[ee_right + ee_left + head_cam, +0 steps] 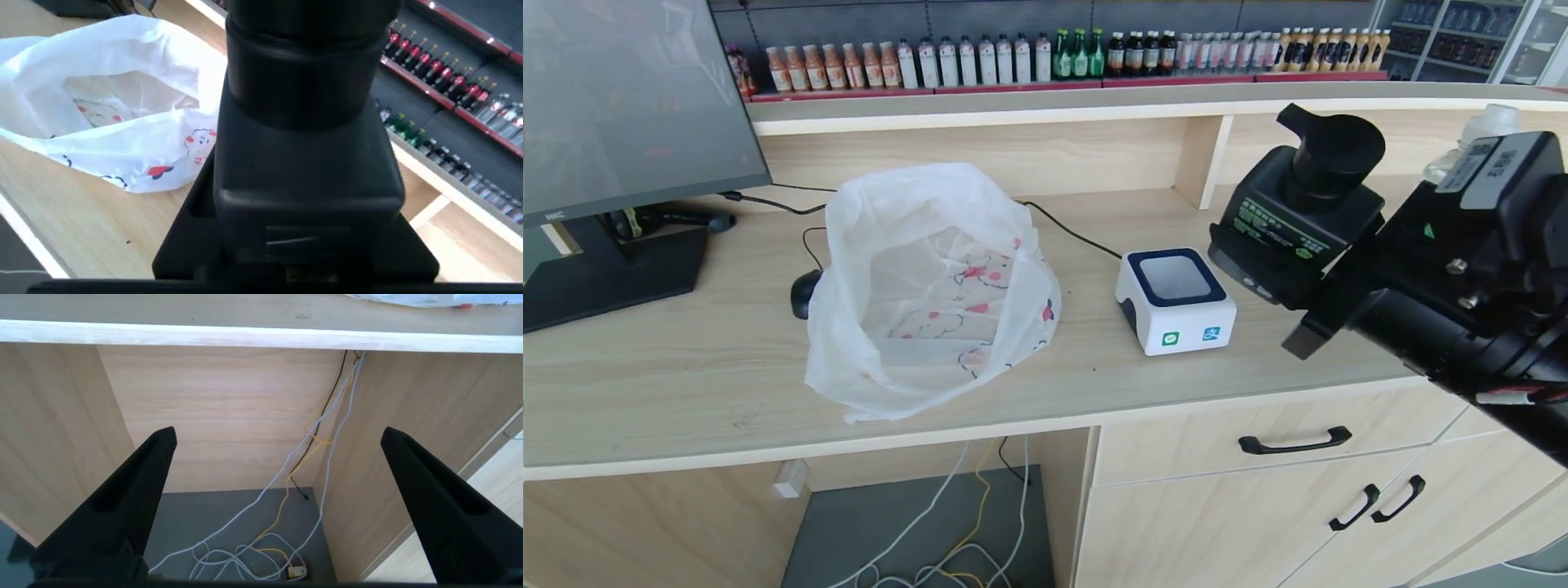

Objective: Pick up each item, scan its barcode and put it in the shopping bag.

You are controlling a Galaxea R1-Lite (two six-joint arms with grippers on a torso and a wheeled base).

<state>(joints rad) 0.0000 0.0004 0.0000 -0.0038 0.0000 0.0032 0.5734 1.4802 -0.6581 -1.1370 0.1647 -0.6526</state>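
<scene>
Black bottle [1298, 216]: pump-topped, clamped at its lower end in the right gripper [1308, 314]; held in the air, tilted, cap end away from the wrist.
Right gripper: clenched on the bottle, up above the counter [686, 367].
Scanner [1174, 300]: white box with a dark window, on the counter below the held bottle and to the gripper's left; bottle and scanner apart.
Shopping bag [931, 286]: white plastic with red print, mouth gaping upward; beyond the scanner on the gripper's left, well apart from the bottle.
Left gripper [278, 439]: fingers spread wide, nothing between them; low, facing the recess under the counter.
Cables [270, 547]: white and yellow, hanging down and coiled on the floor ahead of the left gripper.
Mouse [803, 292]: black, touching the bag's far-left side.
Monitor [629, 98]: far to the right gripper's left, past the bag.
Shelf bottles [1054, 57]: a row behind the counter, well beyond both grippers.
Drawers [1294, 445]: below the right gripper, in the counter front.
</scene>
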